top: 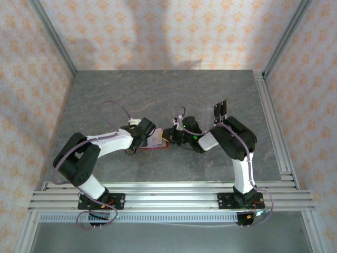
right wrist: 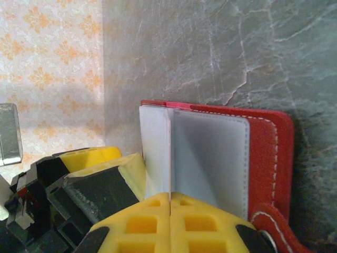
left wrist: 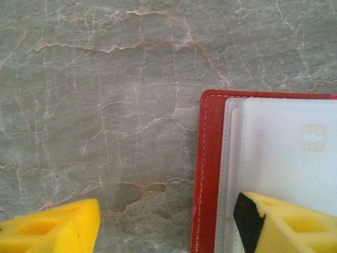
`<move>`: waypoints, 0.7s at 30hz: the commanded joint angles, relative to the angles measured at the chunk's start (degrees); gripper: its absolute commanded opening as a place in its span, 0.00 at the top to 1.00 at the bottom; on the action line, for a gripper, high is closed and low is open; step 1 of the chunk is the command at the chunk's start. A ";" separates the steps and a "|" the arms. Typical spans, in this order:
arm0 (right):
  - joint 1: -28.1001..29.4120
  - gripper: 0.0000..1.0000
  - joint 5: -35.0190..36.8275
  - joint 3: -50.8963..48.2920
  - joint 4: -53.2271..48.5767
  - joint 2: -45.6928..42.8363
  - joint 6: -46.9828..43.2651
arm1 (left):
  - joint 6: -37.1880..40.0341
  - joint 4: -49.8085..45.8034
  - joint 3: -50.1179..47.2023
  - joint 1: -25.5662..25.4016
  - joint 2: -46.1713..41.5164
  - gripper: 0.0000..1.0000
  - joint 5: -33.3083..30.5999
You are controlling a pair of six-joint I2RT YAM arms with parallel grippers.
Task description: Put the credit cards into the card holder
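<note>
Right pincer point(right wrist: 171, 219) pressed together on an upright pale leaf of the red folding card holder point(right wrist: 268, 153). Left pincer point(left wrist: 167, 229) spread, one finger point(left wrist: 295, 226) on the holder's lining. Dark glossy flat cards point(top: 220, 109) lie on the grey marbled counter point(top: 131, 95), well beyond the holder.
</note>
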 commanded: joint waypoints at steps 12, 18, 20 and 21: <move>0.59 1.00 0.56 0.29 3.64 2.56 0.95 | 0.29 -0.45 -2.09 0.07 1.46 0.29 0.65; 1.04 1.00 1.06 -0.37 2.28 2.48 -0.99 | 0.25 -0.37 -2.03 0.03 1.57 0.29 0.79; 1.04 1.00 1.41 -0.66 1.79 2.21 -1.85 | 0.21 -0.45 -1.96 0.00 1.59 0.29 0.75; 1.04 1.00 1.58 -0.76 1.23 2.05 -2.41 | 0.27 -0.45 -1.94 0.04 1.66 0.29 0.77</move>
